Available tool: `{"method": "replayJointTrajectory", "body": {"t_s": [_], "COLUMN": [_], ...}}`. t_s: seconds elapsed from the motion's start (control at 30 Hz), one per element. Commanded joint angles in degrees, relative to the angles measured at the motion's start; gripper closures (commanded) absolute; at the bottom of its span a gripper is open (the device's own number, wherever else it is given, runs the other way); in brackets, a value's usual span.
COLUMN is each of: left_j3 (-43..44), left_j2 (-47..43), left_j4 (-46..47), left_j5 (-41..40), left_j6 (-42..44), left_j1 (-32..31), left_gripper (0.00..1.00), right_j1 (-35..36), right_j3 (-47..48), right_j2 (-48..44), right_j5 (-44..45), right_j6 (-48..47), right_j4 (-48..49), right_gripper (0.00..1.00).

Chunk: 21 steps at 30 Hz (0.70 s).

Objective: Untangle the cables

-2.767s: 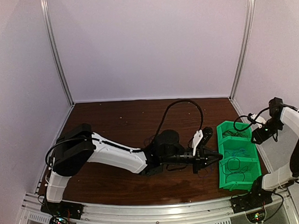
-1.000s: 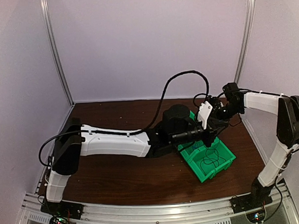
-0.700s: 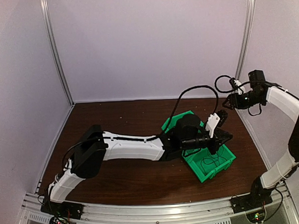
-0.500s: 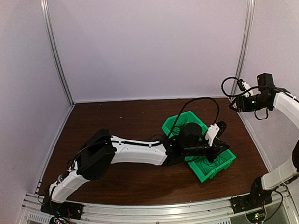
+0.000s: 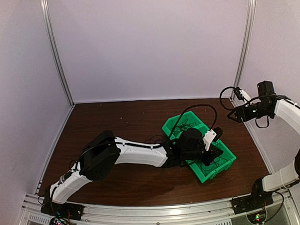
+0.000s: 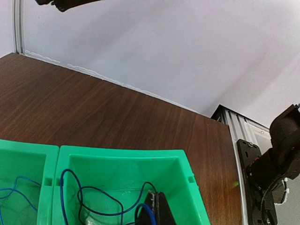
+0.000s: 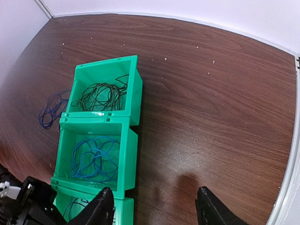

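Note:
The cables lie mostly in a green three-part bin (image 5: 176, 120) (image 7: 131, 98). Dark cables (image 7: 100, 96) fill its far part and bright blue cables (image 7: 93, 159) the middle part. One more blue loop (image 7: 50, 110) rests on the table beside the bin. My left gripper (image 5: 214, 151) (image 6: 158, 209) is down in the near part, shut, with a thin blue cable (image 6: 93, 190) running up to its closed tips. My right gripper (image 5: 232, 114) (image 7: 157, 211) hangs open above bare table right of the bin, holding nothing.
The bin sits diagonally at centre right of the brown table (image 5: 121, 123). The right arm's base (image 6: 272, 159) and the metal frame rail (image 6: 234, 122) stand close beyond the bin's near end. White walls (image 5: 152, 43) enclose the table.
The bin went from the right edge to a diagonal spot nearer the centre. My left gripper came down into its near part. The right gripper drew back to the right and opened wide.

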Motion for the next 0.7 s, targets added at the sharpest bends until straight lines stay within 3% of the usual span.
{"method": "replayJointTrajectory", "body": {"t_s": [0.0,0.1,0.23,0.37,0.67], "left_j3": [-2.05,-1.93,-2.83,-5.67,-6.04], "left_j2": [0.63,0.12,-2.33,-6.43,-13.74], "left_j4": [-1.65,-3.16,-5.50,-7.10,-17.68], "left_j5": [-1.90,-1.78,-2.57,-4.10,-2.07], "left_j6": [-0.52,-0.37,0.16,2.85,10.77], "left_j1": [0.82,0.81,0.82,0.72,0.72], "left_gripper": [1.00,0.97,0.75,0.60,0.45], "right_j1": [0.23,0.23,0.41,0.66,1.33], "right_j3": [-0.76,-1.20,-0.44,1.09,1.22], "right_j2": [-3.03,-3.88,-4.23,-5.07,-7.16], "right_j5": [-1.80,-2.16,-2.73,-2.16,-2.51], "right_j6": [-8.65,-10.43,-12.02,-13.36,-14.56], "right_j4": [-5.59,-7.62,-10.43,-12.77,-14.51], "right_gripper": [0.39,0.39,0.39,0.40,0.40]}}
